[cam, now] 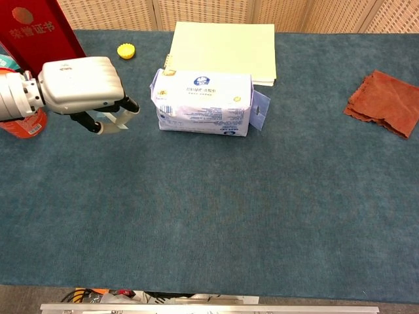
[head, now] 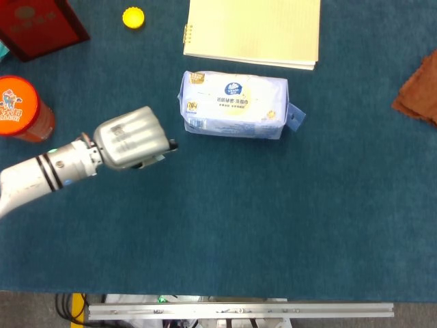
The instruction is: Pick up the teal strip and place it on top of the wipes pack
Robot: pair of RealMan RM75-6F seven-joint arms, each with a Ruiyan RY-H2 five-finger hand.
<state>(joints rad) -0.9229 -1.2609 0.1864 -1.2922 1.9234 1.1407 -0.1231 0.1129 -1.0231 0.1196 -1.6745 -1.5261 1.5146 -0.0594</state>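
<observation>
Nearest, blue felt-like cloth is covering the desk [cam: 216, 216]. Over it, the left hand [cam: 82, 85] is hovering just left of the wipes pack [cam: 204, 103], fingers curled under and pinching the teal strip [cam: 112, 123], a pale sliver showing beneath the fingers in the chest view; from the head view the strip is hidden under the hand [head: 131, 137]. The right hand is out of sight. Nothing is lying between hand and pack. The pack is a soft, pale blue rectangular pouch with a round blue logo and small print too fine to read. Beside the arm an orange can [head: 20, 109] is standing. Right of the pack a rust-coloured cloth [cam: 385, 103] is lying crumpled. Farther back are lying a cream spiral notebook [head: 252, 31], a yellow bottle cap [head: 133, 17] and a red booklet [cam: 44, 39] with gold characters.
</observation>
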